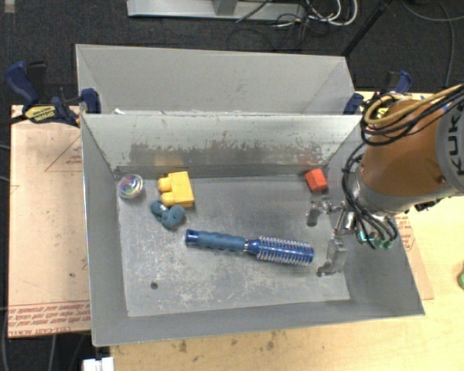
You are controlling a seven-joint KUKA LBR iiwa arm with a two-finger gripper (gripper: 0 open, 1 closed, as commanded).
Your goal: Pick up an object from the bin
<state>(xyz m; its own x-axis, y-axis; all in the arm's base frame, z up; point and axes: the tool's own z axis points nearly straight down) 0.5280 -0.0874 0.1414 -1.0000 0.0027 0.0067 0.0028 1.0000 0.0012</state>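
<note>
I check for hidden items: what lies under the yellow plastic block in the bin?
The yellow plastic block rests on the grey metal bin floor. A small grey-blue lump lies close by its front edge. Whatever is beneath the block is covered.

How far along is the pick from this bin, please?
Done: the gripper is low at the right side of the bin, next to the bristle end of the blue hairbrush. In hand: nothing, as its fingers look open with no thing between them. Left: the grasp and the lift. The hairbrush, the yellow block and the orange block all lie on the floor.
</note>
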